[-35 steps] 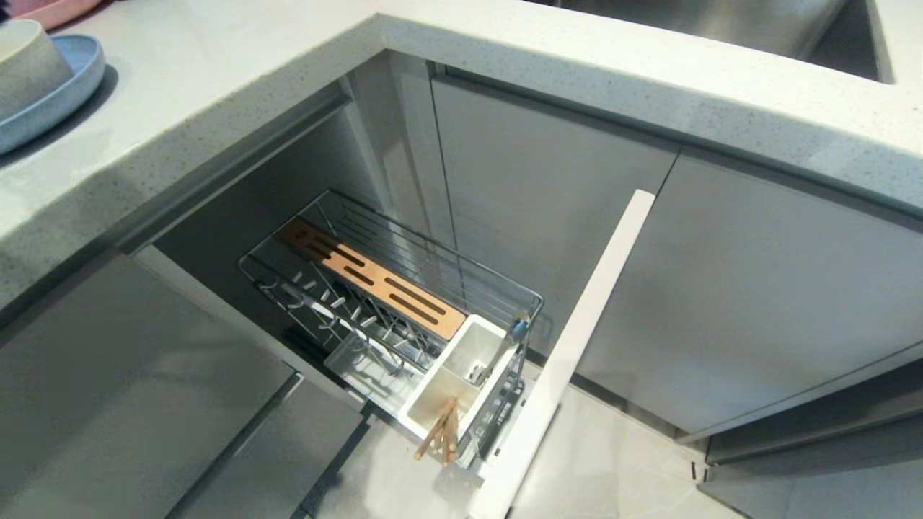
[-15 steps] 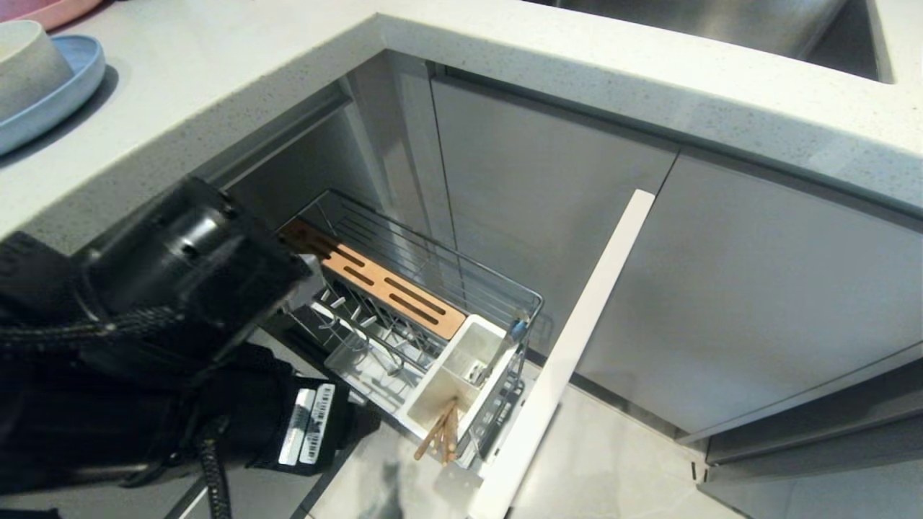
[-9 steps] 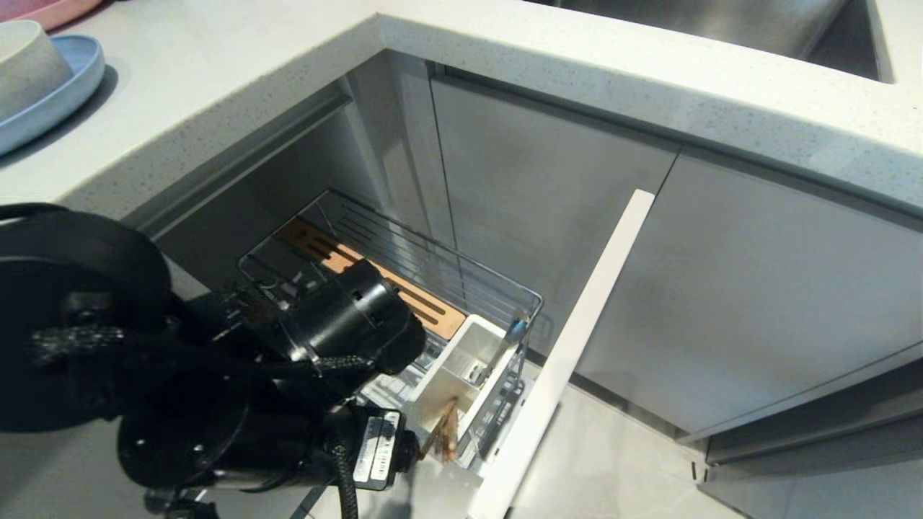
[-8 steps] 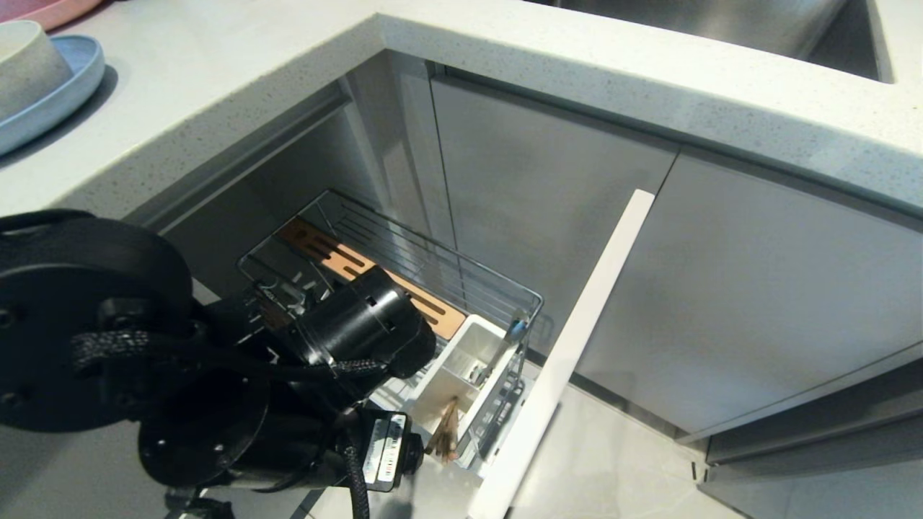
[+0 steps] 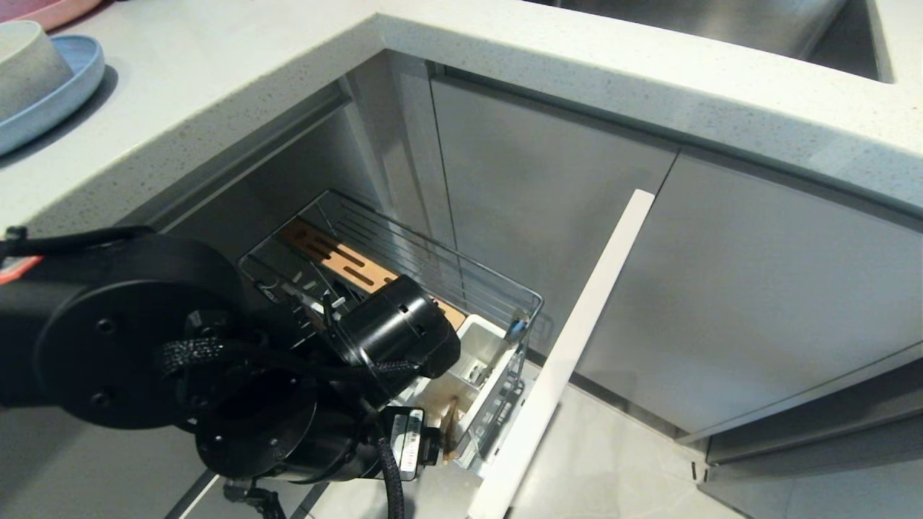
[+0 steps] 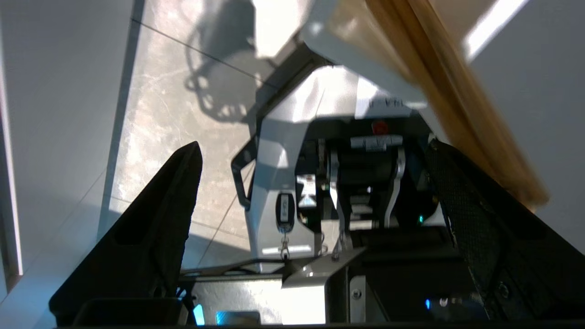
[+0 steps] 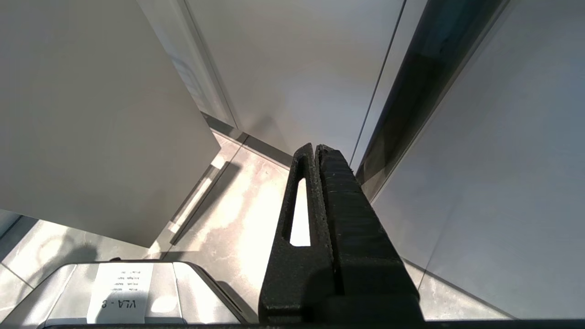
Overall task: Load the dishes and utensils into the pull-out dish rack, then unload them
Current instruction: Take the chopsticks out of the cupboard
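Note:
The pull-out dish rack [image 5: 461,277] stands drawn out below the counter, with its wooden strip [image 5: 339,259] and white caddy [image 5: 484,346]. Wooden chopsticks [image 5: 451,429] lean out of the caddy's near compartment, and a silver spoon [image 5: 516,328] stands in the far one. My left arm [image 5: 389,339] reaches over the rack and hides its pegs. In the left wrist view my left gripper [image 6: 314,145] is open and empty. The chopsticks [image 6: 461,96] run just outside one finger [image 6: 480,219], over the caddy's rim. The off-white bowl [image 5: 25,65] sits on the pale-blue plate [image 5: 68,94] on the counter. My right gripper [image 7: 315,148] is shut.
The rack's door front [image 5: 577,331] stands out edge-on to the right of the caddy. Grey cabinet fronts [image 5: 757,288] close in on the right, under the speckled counter [image 5: 505,43]. A pink plate [image 5: 43,9] lies at the far left. My own base [image 6: 274,151] shows below the left gripper.
My left arm has come into the head view from the lower left and moved right over the rack towards the caddy, now covering the pegs and part of the chopsticks. Nothing else moved.

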### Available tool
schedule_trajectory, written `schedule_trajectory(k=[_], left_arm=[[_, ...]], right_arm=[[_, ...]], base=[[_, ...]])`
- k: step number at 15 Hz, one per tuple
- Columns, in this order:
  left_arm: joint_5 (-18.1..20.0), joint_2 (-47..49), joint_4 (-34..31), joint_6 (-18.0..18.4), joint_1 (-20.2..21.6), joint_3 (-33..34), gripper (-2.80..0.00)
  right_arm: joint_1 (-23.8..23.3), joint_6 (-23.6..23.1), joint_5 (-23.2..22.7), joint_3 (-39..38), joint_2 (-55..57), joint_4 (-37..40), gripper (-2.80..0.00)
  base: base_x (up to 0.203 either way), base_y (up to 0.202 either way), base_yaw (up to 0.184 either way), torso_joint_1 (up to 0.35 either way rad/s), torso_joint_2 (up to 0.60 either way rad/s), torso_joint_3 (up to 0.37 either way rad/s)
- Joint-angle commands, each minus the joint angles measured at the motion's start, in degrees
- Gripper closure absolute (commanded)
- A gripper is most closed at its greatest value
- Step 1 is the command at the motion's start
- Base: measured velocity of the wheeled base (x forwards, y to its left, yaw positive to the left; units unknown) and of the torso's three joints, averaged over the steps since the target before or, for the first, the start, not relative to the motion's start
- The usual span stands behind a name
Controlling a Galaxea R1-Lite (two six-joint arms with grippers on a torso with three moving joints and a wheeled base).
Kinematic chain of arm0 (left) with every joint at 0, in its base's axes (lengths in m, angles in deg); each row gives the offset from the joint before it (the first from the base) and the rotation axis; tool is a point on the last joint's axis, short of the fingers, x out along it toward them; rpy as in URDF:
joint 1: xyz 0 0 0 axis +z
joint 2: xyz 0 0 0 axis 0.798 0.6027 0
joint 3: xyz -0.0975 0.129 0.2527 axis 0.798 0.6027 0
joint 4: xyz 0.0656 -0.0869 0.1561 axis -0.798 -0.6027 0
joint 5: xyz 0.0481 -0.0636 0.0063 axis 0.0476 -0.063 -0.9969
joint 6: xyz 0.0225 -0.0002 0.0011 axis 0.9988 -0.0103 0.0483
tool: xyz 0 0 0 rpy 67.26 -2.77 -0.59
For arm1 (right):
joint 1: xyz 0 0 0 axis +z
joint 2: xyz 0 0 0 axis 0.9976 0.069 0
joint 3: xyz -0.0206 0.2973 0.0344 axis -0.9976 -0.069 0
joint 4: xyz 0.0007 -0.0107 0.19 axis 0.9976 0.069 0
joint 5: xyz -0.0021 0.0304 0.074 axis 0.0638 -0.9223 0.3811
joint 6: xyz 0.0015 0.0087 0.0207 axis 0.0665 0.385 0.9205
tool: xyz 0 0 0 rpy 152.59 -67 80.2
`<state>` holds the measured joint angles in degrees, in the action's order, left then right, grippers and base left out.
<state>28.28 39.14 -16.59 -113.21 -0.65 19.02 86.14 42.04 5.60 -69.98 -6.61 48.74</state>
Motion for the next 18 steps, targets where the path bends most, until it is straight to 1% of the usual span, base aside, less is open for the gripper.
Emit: schedule_trajectory(k=[1,4,6,9,10,11,14,16,18], left_arm=[[-1.6,-0.6,-0.1,-0.4,0.8,-0.3,-2.80],[-3.0,-0.7,0.4,-0.3,1.9,-0.2,-2.80],[-3.3,-1.1,1.0,-0.2,3.0,-0.6,-2.80],[-3.7,-2.4,7.3,-0.7,3.7,-0.6,-2.80],[-3.4,-2.3,8.0,-0.8,3.7,-0.6,-2.80],[-2.6,-2.1,8.6,-0.9,3.7,-0.4,-2.80],[3.4,-2.3,8.4,-0.6,3.5,-0.3,-2.80],[5.6,-2.2,6.7,-0.2,3.3,-0.3,-2.80],[5.9,-2.1,5.5,0.0,3.0,-0.3,-2.80]], right_arm=[[0.0,0.0,0.0,-0.1,-0.2,0.0,0.00],[0.0,0.0,0.0,-0.1,-0.2,-0.1,0.00],[0.0,0.0,0.0,-0.1,-0.2,0.0,0.00],[0.0,0.0,0.0,-0.1,-0.2,0.0,0.00],[0.1,0.0,0.0,-0.1,-0.2,-0.1,0.00],[0.0,0.0,0.0,-0.1,-0.2,0.0,0.00],[0.1,0.0,0.0,-0.1,-0.2,0.0,0.00],[0.0,0.0,0.0,-0.1,-0.2,0.0,0.00],[0.0,0.0,0.0,-0.1,-0.2,0.0,0.00]], base=[[0.000,0.000,0.000,0.000,0.00,0.000],[0.000,0.000,0.000,0.000,0.00,0.000],[0.000,0.000,0.000,0.000,0.00,0.000],[0.000,0.000,0.000,0.000,0.00,0.000],[0.000,0.000,0.000,0.000,0.00,0.000],[0.000,0.000,0.000,0.000,0.00,0.000],[0.000,0.000,0.000,0.000,0.00,0.000],[0.000,0.000,0.000,0.000,0.00,0.000],[0.000,0.000,0.000,0.000,0.00,0.000]])
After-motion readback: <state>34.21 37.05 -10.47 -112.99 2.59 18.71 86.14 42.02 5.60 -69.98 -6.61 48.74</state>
